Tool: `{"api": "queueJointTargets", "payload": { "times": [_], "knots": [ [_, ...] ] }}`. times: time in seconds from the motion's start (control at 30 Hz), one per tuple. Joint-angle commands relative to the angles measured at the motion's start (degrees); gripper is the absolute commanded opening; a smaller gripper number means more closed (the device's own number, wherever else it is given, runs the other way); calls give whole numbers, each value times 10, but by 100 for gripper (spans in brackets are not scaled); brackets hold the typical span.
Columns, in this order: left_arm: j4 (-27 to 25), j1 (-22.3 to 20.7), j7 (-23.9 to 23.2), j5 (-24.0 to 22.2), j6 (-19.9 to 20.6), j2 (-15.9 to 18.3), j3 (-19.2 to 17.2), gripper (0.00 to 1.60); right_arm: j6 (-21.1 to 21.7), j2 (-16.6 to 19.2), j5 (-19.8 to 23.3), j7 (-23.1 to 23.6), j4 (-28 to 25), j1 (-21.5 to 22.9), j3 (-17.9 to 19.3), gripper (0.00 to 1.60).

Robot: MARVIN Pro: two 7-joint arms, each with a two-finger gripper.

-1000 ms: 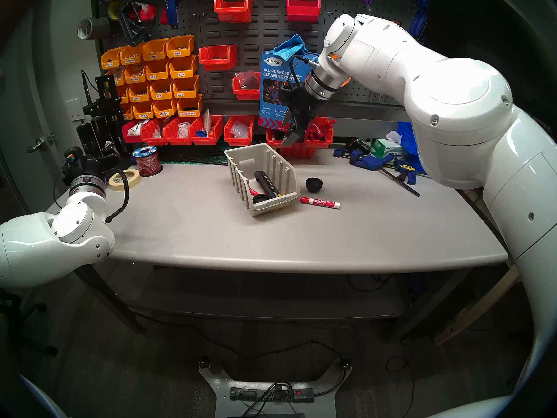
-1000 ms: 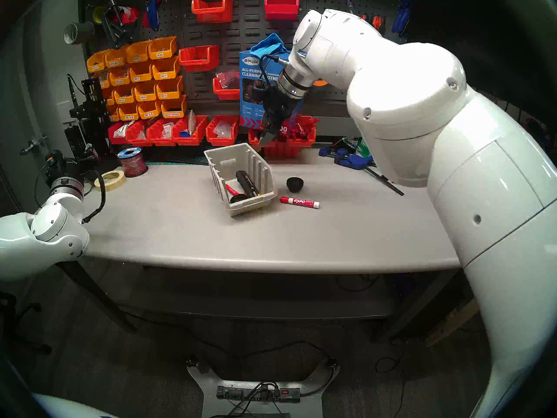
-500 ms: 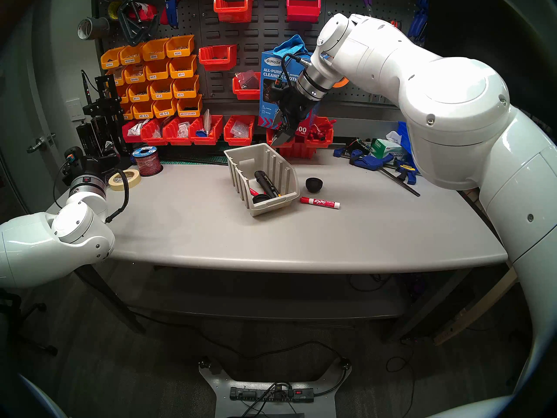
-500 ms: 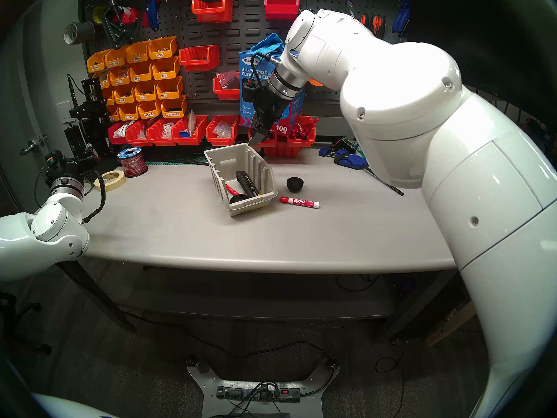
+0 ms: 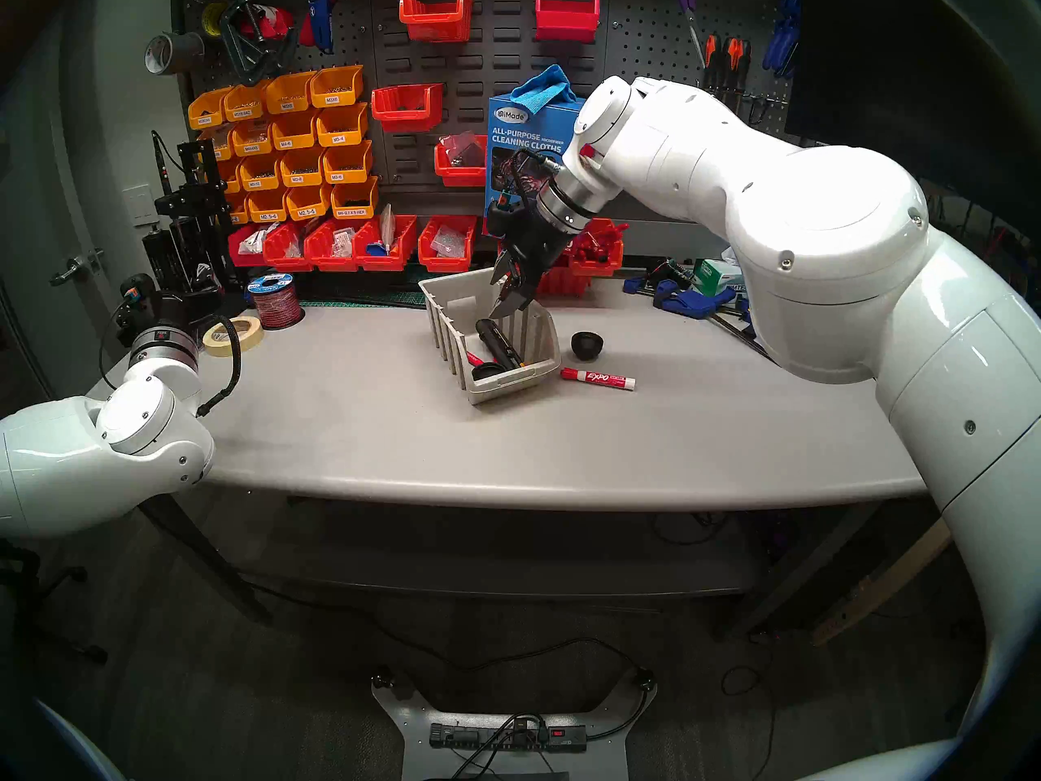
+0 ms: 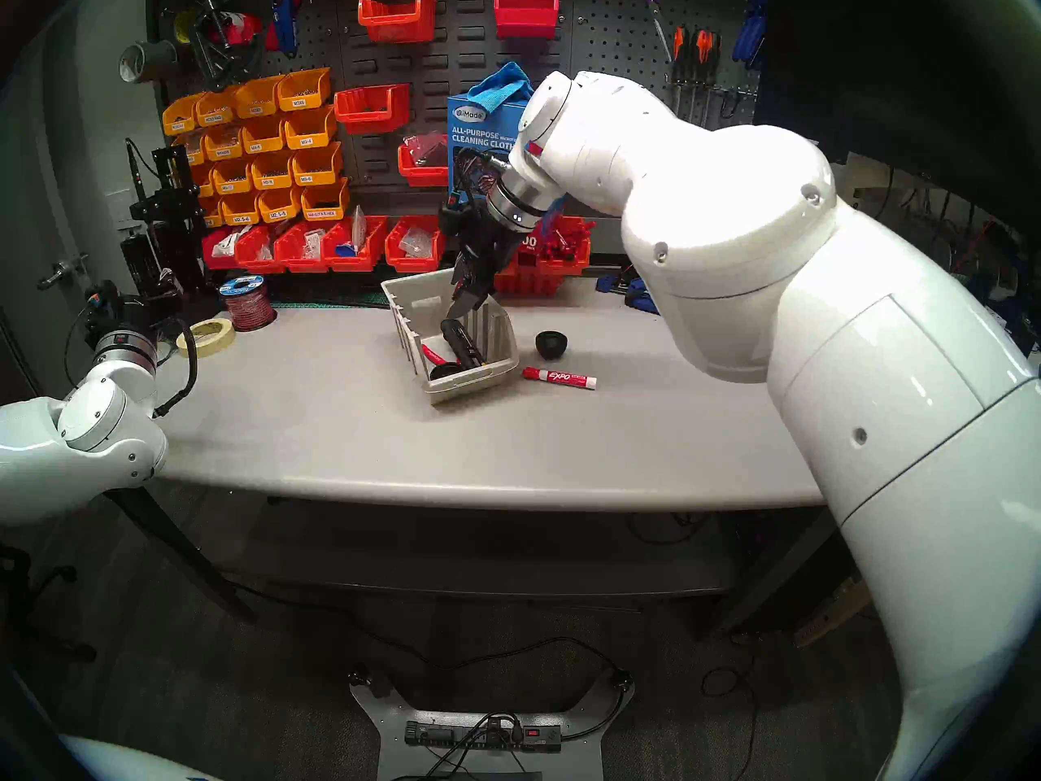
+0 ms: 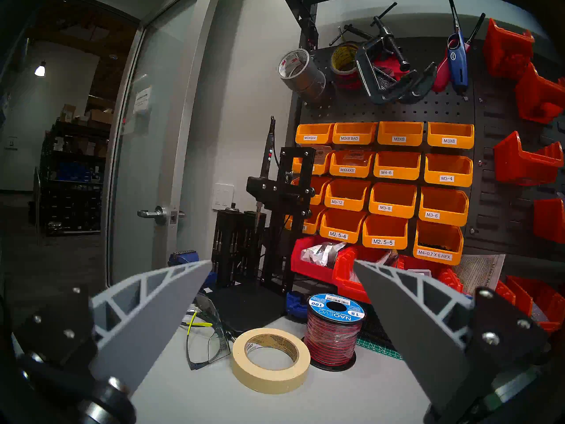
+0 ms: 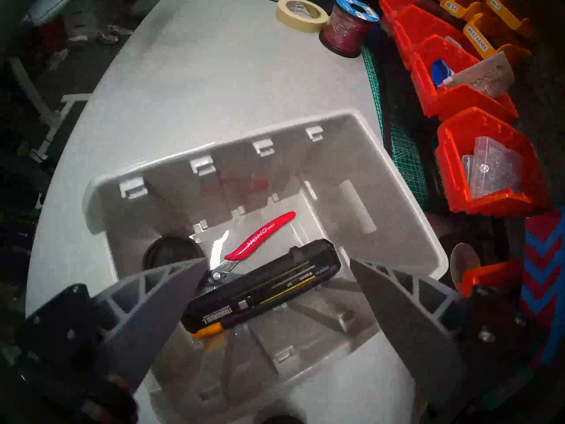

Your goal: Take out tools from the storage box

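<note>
At the table's (image 5: 394, 442) far left corner, the left gripper (image 7: 281, 291) hangs with its jaws spread wide and empty over a roll of masking tape (image 7: 270, 360) and a red wire spool (image 7: 334, 328) labelled "NAOEVO", below orange wall bins (image 7: 394, 169) tagged "M3X8", "M4-6" and "M2.5-5". Toward the middle of the far edge sits the beige storage bin (image 5: 450, 334); the right gripper (image 5: 510, 306) angles down into its open top, jaws wide apart and holding nothing. In the bin lie a small black round cup (image 8: 171, 255), red-handled snips (image 8: 260, 235) marked "HONGWAY" and a black utility knife (image 8: 263, 287) lettered "TOUGHBUILT", its yellow end toward the bin's low front. On the table just right of the bin rest a second black cup (image 5: 587, 345) and a red-capped "EXPO" marker (image 5: 598, 378). A blue "UiMade All-Purpose Cleaning Cloths" box (image 5: 518, 137) stands behind.
</note>
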Motion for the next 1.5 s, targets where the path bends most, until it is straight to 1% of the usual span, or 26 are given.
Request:
{"api": "queueJointTargets", "payload": {
  "times": [0.0,0.3,0.47,0.73,0.87,0.9,0.93,1.07,1.33,1.47],
  "knots": [
    [-1,-7,-1,3,-1,-1,-6,160,-10,1,-10,-12,-5,8,-9,158],
    [-1,-7,-1,3,-1,-1,-6,160,-15,-4,-31,-23,-33,9,-33,156],
    [-1,-7,-1,3,-1,-1,-6,160,-14,-3,-34,-31,-50,9,-36,156],
    [-1,-7,-1,3,-1,-1,-6,160,-17,-5,-45,-58,-93,19,-46,155],
    [-1,-7,-1,3,-1,-1,-6,160,-18,-9,-52,-82,-127,29,-50,152],
    [-1,-7,-1,3,-1,-1,-6,160,-16,-7,-54,-96,-145,34,-51,152],
    [-1,-7,-1,3,-1,-1,-6,160,-16,-7,-54,-96,-145,34,-51,152],
    [-1,-7,-1,3,-1,-1,-6,160,-10,-6,-66,-126,-179,46,-60,145],
    [-1,-7,-1,3,-1,-1,-6,160,21,23,-67,-199,-273,74,-58,140],
    [-1,-7,-1,3,-1,-1,-7,160,38,40,-69,-228,-316,88,-60,146]
  ]
}}
